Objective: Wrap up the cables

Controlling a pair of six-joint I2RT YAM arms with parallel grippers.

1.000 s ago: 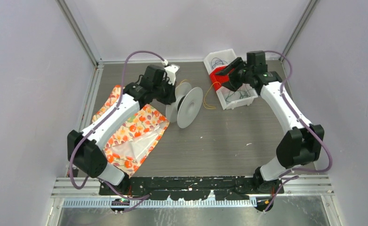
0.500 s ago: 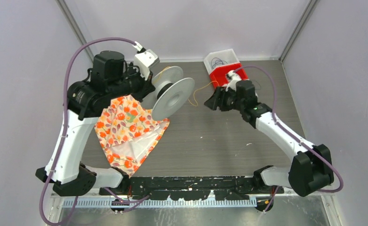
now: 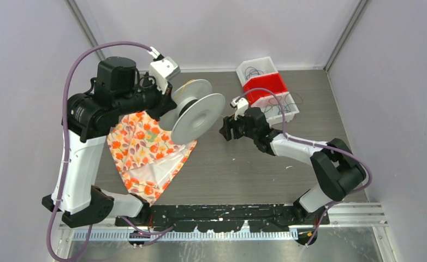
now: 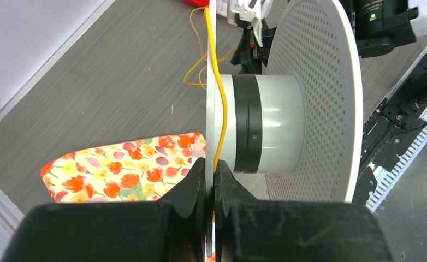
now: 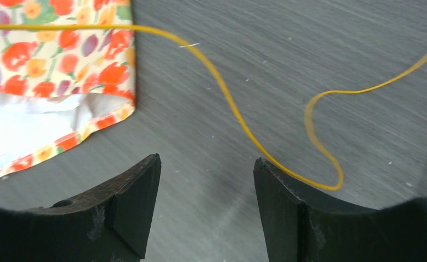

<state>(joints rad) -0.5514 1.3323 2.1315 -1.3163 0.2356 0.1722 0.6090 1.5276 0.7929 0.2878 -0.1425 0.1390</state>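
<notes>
Tbl [image 3: 244,169] w/ floral cloth [image 3: 146,153], bins [image 3: 266,84]

yellow cable [image 4: 223,109] | limp, along spool flange [image 3: 197,87], slack over table [image 5: 189,125] | dark cables [image 3: 279,108] | in white bin [image 3: 294,115]

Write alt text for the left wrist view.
The left gripper is clamped on the rim of one flange of a pale plastic spool, with a thin yellow cable running down that flange to the fingertips. Below lie a floral cloth and the grey table.
</notes>
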